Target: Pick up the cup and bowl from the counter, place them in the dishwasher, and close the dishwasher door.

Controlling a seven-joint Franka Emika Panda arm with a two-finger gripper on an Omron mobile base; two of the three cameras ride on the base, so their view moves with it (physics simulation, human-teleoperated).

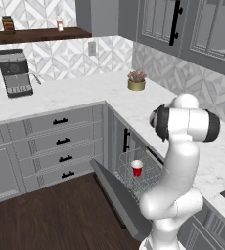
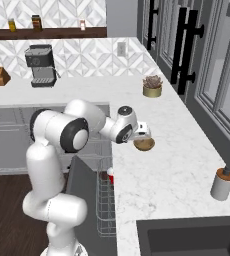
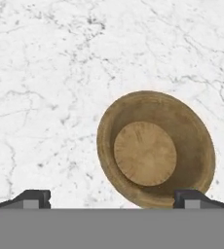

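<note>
We see our gripper point(image 3: 112, 198) spread wide and empty above the counter point(image 3: 46, 73). The bowl point(image 3: 156, 149) sits upright on the marble just beneath and ahead of it, off-centre toward one fingertip point(image 3: 191, 198). The cup point(image 1: 137, 168) already stands in the dishwasher point(image 1: 134, 171) rack, well below the gripper.

Dark wood floor point(image 1: 46, 215), patterned tile wall point(image 1: 60, 58), grey drawer cabinets point(image 1: 60, 144), dark wall shelf point(image 1: 36, 35)
</note>
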